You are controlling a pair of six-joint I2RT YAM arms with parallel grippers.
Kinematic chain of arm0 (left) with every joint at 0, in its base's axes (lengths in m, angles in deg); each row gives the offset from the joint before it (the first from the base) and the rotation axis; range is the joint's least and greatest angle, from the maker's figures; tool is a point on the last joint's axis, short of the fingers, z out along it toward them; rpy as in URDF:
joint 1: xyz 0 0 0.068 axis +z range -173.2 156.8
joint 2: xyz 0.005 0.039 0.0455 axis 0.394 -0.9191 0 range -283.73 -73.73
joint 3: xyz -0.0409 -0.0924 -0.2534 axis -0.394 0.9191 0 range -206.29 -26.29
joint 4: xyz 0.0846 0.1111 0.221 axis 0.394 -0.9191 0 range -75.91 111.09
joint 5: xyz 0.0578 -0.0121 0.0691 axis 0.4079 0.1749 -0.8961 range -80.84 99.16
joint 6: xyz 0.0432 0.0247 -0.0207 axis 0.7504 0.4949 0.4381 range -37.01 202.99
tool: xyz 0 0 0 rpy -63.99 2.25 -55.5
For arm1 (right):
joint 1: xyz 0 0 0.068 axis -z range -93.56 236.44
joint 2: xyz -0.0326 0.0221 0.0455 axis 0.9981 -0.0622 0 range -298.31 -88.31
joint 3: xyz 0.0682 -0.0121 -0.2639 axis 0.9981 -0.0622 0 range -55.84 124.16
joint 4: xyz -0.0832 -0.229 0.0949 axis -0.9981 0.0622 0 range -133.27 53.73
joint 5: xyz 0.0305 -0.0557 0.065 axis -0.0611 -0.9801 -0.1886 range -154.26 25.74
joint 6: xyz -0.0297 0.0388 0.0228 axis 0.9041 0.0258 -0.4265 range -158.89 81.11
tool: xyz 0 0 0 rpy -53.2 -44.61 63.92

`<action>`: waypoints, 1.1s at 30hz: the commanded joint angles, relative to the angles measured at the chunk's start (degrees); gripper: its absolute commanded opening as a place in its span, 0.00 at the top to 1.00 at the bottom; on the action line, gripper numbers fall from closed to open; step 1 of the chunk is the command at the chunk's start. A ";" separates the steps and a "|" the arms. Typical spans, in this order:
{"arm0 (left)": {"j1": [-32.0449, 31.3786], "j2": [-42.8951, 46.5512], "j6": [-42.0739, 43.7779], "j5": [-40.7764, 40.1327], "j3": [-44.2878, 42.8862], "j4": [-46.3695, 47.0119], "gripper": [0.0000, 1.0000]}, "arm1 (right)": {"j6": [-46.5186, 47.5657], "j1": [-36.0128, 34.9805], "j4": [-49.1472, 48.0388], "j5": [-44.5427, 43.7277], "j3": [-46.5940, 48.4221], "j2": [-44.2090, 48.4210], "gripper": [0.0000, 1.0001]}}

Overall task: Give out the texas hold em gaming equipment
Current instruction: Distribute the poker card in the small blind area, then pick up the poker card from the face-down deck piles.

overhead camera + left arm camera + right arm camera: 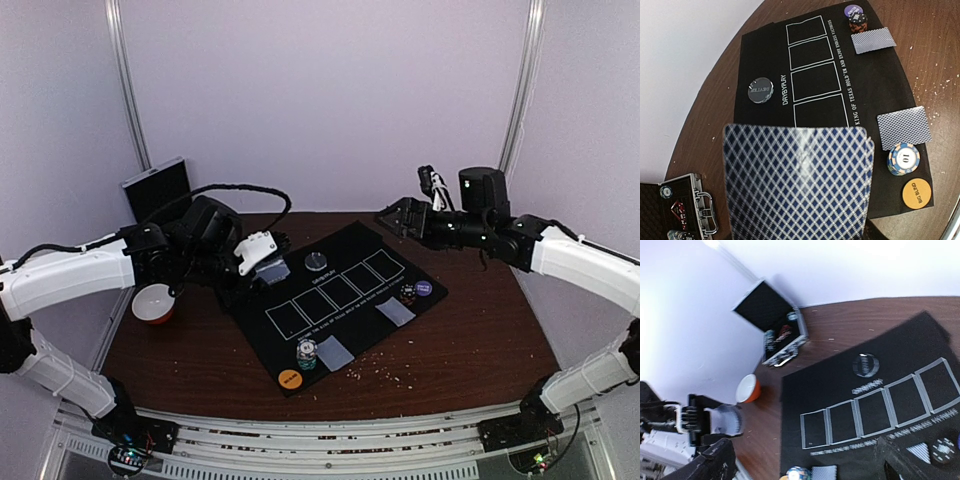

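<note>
Top view: dark brown wooden surface (480, 340), speckled with pale crumbs, boxed in by plain pale walls (330, 100). Matte black mat (350, 248) lying askew, printed with five white-outlined rectangles. Left claw (266, 262) clamped on playing cards (273, 270) above the mat's left corner. Right claw (398, 214) spread apart over the far right.

Left wrist view: diamond-patterned blue backs fanned close. On the mat, two single cards (904, 128), a ridged round chip stack (903, 159) and a flat orange disc (916, 193).

Right wrist view: blurred. Hinged metal case (782, 337) open by the wall.
</note>
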 commanded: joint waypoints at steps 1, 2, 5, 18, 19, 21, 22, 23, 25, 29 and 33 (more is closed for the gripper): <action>0.37 2.87 1.16 2.19 -0.12 3.58 0.49 | 6.67 -4.60 -5.28 21.24 5.15 -8.44 0.00; 0.37 3.17 1.19 2.50 -0.03 3.60 0.49 | 6.38 -5.93 -7.83 21.70 6.40 -10.34 0.00; 0.36 3.57 1.24 2.92 0.07 3.52 0.49 | 7.02 -10.10 -9.77 22.76 12.74 -17.32 0.00; 0.37 3.83 0.97 2.62 -0.46 2.99 0.49 | 9.88 -17.09 -3.66 21.88 29.28 -35.04 0.07; 0.37 3.83 0.98 2.65 -0.46 2.99 0.50 | 10.35 -17.08 -2.91 20.94 29.81 -35.41 0.10; 0.34 3.84 1.02 2.89 -0.38 2.99 0.51 | 10.65 -17.14 -2.14 19.99 30.63 -35.82 0.16; 0.35 3.84 1.06 2.88 -0.33 2.98 0.52 | 10.90 -17.10 -1.82 19.62 30.90 -35.93 0.20; 0.32 3.84 1.09 2.96 -0.25 2.99 0.52 | 11.16 -17.08 -1.28 19.18 31.12 -35.93 0.25; 0.37 3.92 1.30 3.39 -0.13 2.93 0.52 | 11.66 -17.03 -0.45 17.97 31.54 -36.01 0.29; 0.37 4.14 1.73 4.48 0.07 2.99 0.52 | 11.91 -17.00 0.72 17.50 33.08 -37.19 0.31; 0.32 4.27 1.71 3.54 0.02 2.99 0.52 | 13.10 -17.07 3.38 16.38 35.58 -38.31 0.38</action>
